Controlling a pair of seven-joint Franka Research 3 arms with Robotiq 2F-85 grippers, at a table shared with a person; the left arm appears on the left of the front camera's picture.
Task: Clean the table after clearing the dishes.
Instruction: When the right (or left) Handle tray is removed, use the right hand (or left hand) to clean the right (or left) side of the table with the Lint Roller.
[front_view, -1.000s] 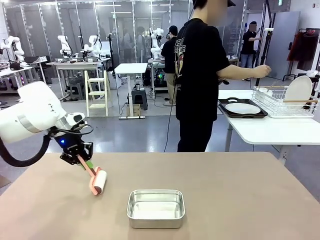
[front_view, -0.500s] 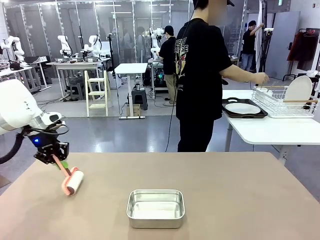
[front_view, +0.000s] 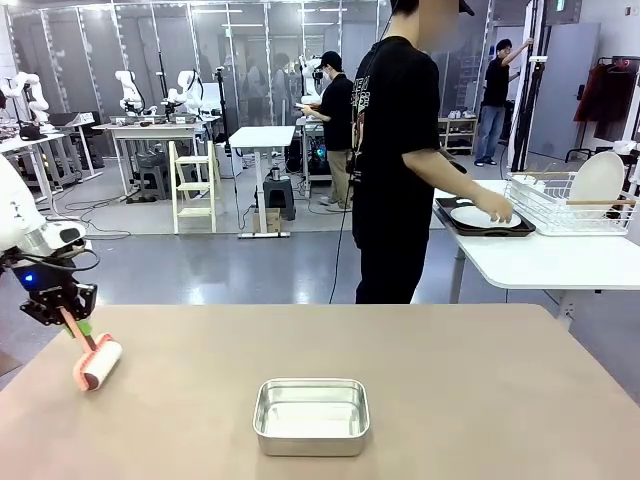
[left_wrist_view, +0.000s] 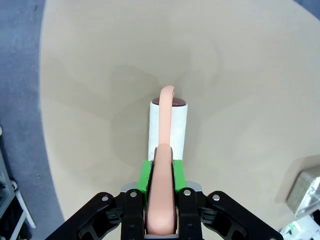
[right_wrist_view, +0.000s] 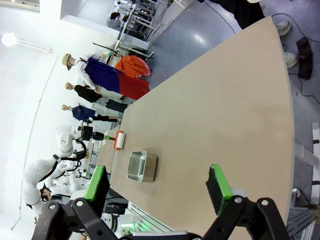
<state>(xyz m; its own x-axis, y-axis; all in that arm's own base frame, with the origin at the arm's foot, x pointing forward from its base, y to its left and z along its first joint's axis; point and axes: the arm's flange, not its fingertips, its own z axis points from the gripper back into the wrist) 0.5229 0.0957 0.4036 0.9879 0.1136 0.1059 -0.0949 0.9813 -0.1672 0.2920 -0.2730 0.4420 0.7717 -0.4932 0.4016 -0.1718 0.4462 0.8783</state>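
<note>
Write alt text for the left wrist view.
The left pincer is shut on the pink handle of a white lint roller, whose roll rests on the tan table. A steel pan's corner shows at the right edge.

Even, bright indoor light falls from overhead, so shadows on the table (front_view: 450, 380) are soft and faint. The steel pan (front_view: 312, 416) shows a pale sheen on its floor but no hard glare. The front view is sharp near and far. Both wrist views bend strongly at the edges, curving the table rim. In the left wrist view a faint, diffuse shadow spreads around the lint roller (left_wrist_view: 168, 129).
</note>
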